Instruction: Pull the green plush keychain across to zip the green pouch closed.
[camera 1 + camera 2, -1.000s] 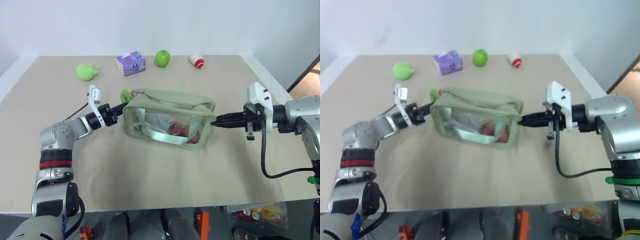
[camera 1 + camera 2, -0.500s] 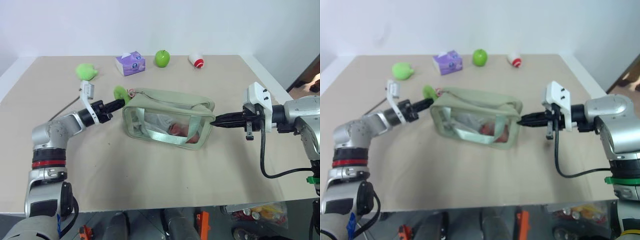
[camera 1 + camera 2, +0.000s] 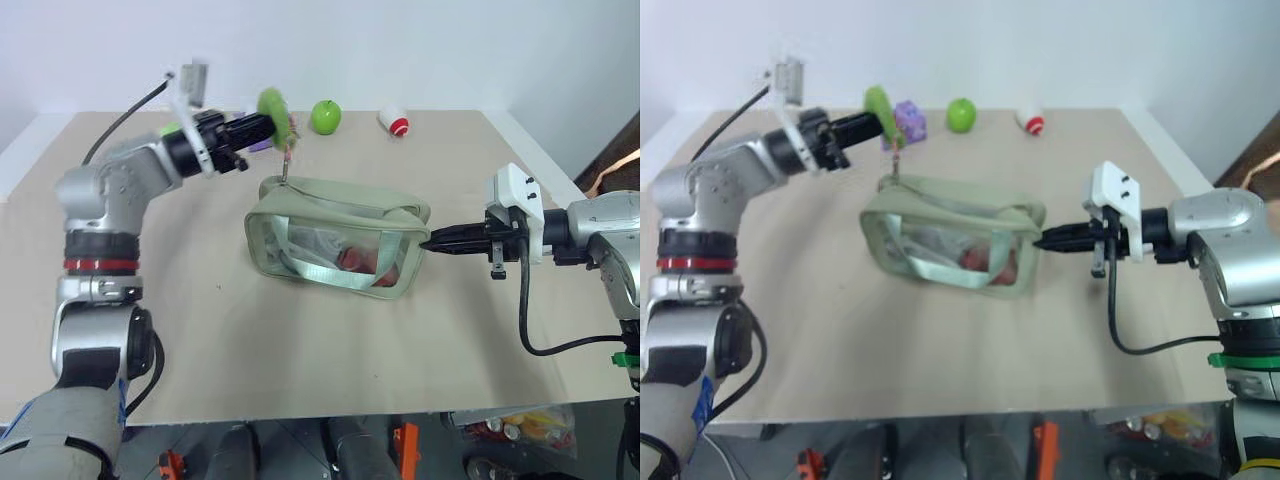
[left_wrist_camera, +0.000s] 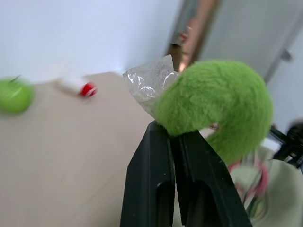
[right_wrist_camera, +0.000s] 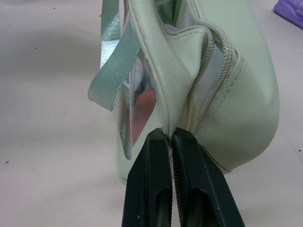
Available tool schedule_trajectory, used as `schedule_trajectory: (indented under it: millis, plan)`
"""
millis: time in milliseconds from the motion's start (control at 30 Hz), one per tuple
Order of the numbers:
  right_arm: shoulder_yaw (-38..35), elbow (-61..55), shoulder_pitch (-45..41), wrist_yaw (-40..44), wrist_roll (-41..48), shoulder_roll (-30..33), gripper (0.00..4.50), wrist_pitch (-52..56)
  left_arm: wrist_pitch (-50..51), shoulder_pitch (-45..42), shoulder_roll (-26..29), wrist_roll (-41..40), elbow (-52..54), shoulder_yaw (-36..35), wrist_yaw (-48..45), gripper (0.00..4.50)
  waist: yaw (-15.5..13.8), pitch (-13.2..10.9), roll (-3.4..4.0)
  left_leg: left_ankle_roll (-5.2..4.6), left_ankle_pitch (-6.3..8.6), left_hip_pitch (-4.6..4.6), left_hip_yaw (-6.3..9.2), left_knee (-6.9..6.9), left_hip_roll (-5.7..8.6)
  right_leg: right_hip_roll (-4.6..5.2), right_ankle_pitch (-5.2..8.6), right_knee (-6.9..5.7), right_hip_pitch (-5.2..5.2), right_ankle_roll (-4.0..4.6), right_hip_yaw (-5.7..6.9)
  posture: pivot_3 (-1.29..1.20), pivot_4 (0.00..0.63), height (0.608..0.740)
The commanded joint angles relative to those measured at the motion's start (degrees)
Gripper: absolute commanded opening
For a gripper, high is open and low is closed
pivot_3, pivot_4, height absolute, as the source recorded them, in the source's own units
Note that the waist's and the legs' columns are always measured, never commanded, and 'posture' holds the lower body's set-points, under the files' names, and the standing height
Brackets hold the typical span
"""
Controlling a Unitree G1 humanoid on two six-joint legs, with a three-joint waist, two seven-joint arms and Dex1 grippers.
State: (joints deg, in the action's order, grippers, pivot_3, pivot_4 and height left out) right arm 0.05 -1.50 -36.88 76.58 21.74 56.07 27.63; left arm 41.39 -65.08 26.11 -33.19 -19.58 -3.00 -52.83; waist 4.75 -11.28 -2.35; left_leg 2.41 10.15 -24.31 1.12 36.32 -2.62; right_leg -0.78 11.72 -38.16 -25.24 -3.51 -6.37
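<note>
My left gripper (image 3: 262, 124) is clenched on the green plush keychain (image 3: 272, 105), holding it up in the air above the pouch's 10 o'clock corner — its little chain hangs down to the zipper pull (image 3: 283, 176). In the left wrist view the plush curls over the fingertips (image 4: 163, 137), with a crinkly clear tag beside it. My right gripper (image 3: 432, 243) is pinched on the 3 o'clock end of the green pouch (image 3: 340, 240), right at the zipper seam. The pouch sits mid-table (image 3: 300, 350), strap draped over its clear window. Off at 12 o'clock — a green apple (image 3: 324, 116), a purple tissue box (image 3: 908, 120) and a small red-and-white thing (image 3: 394, 122).
</note>
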Motion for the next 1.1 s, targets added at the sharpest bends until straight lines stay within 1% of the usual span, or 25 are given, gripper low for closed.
schedule_trajectory:
  millis: [33,233,400,467,500,567,600,633,767,1000,1100]
  plan:
    - [-1.65,-2.4,-0.18,-0.84,1.14,0.04,0.0,-0.06,-4.03,-2.34,-2.37,3.42,4.2,6.48,-4.58,0.01,0.05,0.0,0.01,0.0,0.0,0.0,0.01,-0.01,0.0,-0.01,0.01,0.0,0.0,0.0,0.0,0.0,0.15,0.74]
    - [-2.76,-3.87,1.26,-1.71,1.88,0.64,0.0,0.72,-4.0,-1.11,-5.92,3.83,8.28,10.02,-7.01,0.01,0.49,-0.02,0.04,-0.01,0.0,0.02,0.03,-0.04,-0.03,-0.07,0.01,-0.03,-0.05,0.01,-0.02,0.0,0.15,0.74]
    - [-3.02,-4.49,1.77,-2.32,2.18,0.8,0.0,1.15,-4.36,1.15,-5.57,5.36,10.64,12.17,-8.45,0.01,0.49,-0.02,0.04,0.0,0.0,0.02,0.0,-0.01,-0.01,-0.04,0.01,-0.02,-0.01,0.0,-0.05,0.0,0.15,0.74]
    - [-2.99,-4.55,1.82,-2.51,2.29,0.82,0.0,1.19,-2.92,1.42,-5.19,4.56,10.82,11.39,-8.84,0.69,0.49,-0.03,0.05,-0.01,0.0,0.01,0.01,0.0,-0.01,-0.04,0.01,-0.02,-0.03,0.0,-0.05,0.0,0.15,0.74]
    - [-2.99,-4.55,1.85,-2.56,2.34,0.83,0.0,1.18,-2.11,1.39,-4.98,4.07,10.82,10.96,-9.05,0.89,0.49,-0.02,0.05,-0.01,0.0,0.01,0.01,0.0,-0.01,-0.05,0.01,-0.02,-0.03,0.0,-0.05,0.0,0.15,0.74]
    - [-2.79,-4.44,1.69,-2.69,2.35,0.74,0.0,1.15,-1.05,1.37,-4.14,3.09,11.18,10.08,-10.04,1.57,0.51,-0.02,0.05,-0.01,0.0,0.01,0.01,0.0,-0.01,-0.04,0.01,-0.02,-0.02,0.0,-0.05,0.0,0.15,0.74]
    - [-2.67,-4.32,1.58,-2.72,2.34,0.67,0.0,1.08,-0.97,1.2,-3.9,3.17,11.01,9.59,-9.55,1.98,0.51,-0.02,0.05,-0.01,0.0,0.01,0.0,0.0,-0.01,-0.04,0.01,-0.02,-0.02,0.0,-0.05,0.0,0.15,0.74]
    - [-2.48,-4.14,1.36,-2.75,2.32,0.52,0.0,0.99,-0.96,0.91,-3.72,3.28,10.49,9.03,-8.9,2.24,0.51,-0.02,0.05,-0.01,0.0,0.01,0.01,0.0,-0.01,-0.05,0.01,-0.02,-0.02,0.01,-0.06,0.0,0.15,0.74]
    - [-1.93,-3.71,0.78,-2.77,2.28,0.11,0.0,0.67,-1.36,0.53,-2.61,3.56,9.91,7.34,-7.7,3.63,0.52,-0.02,0.05,-0.01,0.0,0.01,0.01,0.0,-0.02,-0.05,0.01,-0.02,-0.02,0.0,-0.05,0.0,0.15,0.74]
    - [-1.52,-3.31,0.26,-2.65,2.21,-0.39,0.0,0.39,-0.66,1.1,2.06,3.18,10.41,4.38,-8.0,3.63,0.57,-0.03,0.05,-0.01,0.0,0.02,0.02,-0.01,-0.02,-0.05,0.01,-0.02,-0.02,0.0,-0.05,0.0,0.15,0.74]
    - [-1.25,-2.91,-0.28,-2.47,2.2,-0.67,0.0,0.28,-3.29,3.33,10.45,6.54,10.77,4.52,-11.82,3.63,0.92,-0.03,0.06,-0.01,0.0,0.01,0.0,0.0,-0.02,-0.05,0.0,-0.02,-0.04,0.0,-0.05,0.0,0.15,0.74]
